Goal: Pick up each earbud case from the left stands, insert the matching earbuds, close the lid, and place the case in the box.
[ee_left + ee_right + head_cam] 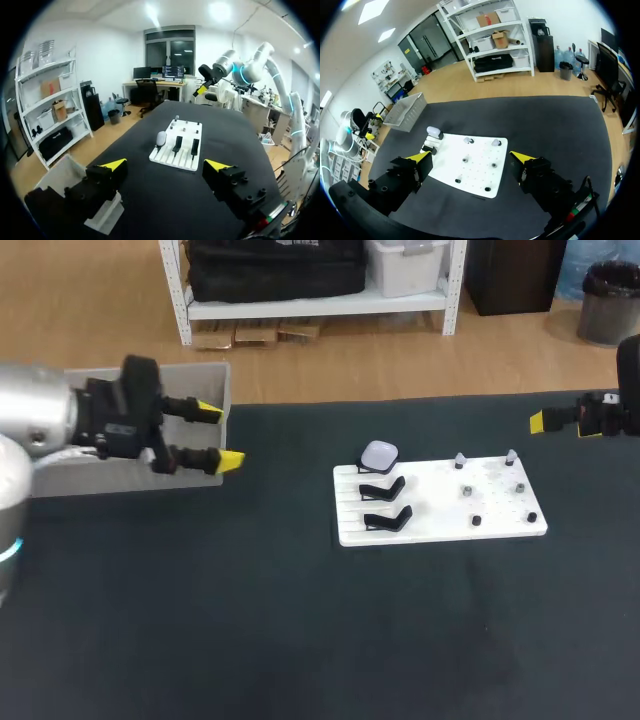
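A white board (pixel 440 530) lies on the dark table. On its left side stand three holders: the far one carries a pale earbud case (pixel 379 454), and two black stands (pixel 385 503) nearer me are bare. Two small earbuds (pixel 466 490) sit on the board's right half. My left gripper (pixel 218 435) hovers open beside the box (pixel 215 375), well left of the board. Off the board's far right corner my right gripper (pixel 540 422) is open and holds nothing. The left wrist view has the case (pixel 160 138) far ahead of the open left gripper (pixel 165 165). The right wrist view shows the board (pixel 447 172) below the open right gripper (pixel 471 156).
The grey box (pixel 407 111) stands at the table's far left edge. Dark table surface (pixel 300 640) stretches in front of the board and between the board and the box. In the left wrist view my right arm (pixel 215 75) hangs beyond the board.
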